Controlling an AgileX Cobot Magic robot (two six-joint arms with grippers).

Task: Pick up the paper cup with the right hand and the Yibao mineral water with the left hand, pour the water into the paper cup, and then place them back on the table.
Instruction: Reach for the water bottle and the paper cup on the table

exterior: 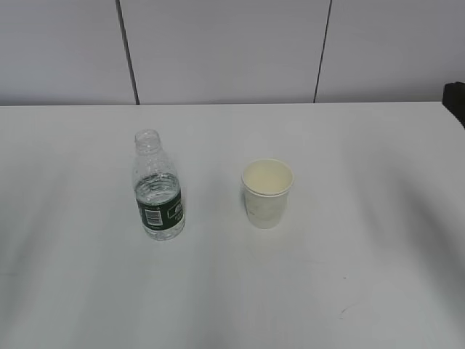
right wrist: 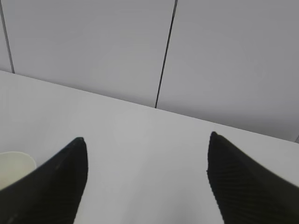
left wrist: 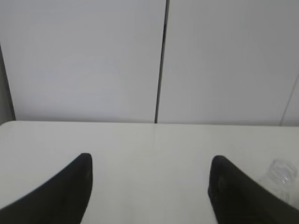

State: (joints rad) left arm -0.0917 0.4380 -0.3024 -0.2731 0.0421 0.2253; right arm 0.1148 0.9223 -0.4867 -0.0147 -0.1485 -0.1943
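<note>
You see a plain white tabletop (exterior: 363, 254). An uncapped bottle (exterior: 158, 190) stands upright at left; the cup (exterior: 267, 193), upright and well apart, stands to its right.

We're looking at what seems to be a plain test room or lab booth, nothing homely showing anywhere. A wide white counter (exterior: 349, 291) is filling the whole lower view, bare of any cloth or clutter. Behind it, pale grey wall panels (exterior: 225, 51) are standing flush, with thin dark seams (exterior: 127, 51) running down between them, like office partition boarding. Both wrist views are showing that same panelled backdrop and white surface. Something dark (exterior: 455, 102) is poking in at the far right edge, too cropped to identify
</note>
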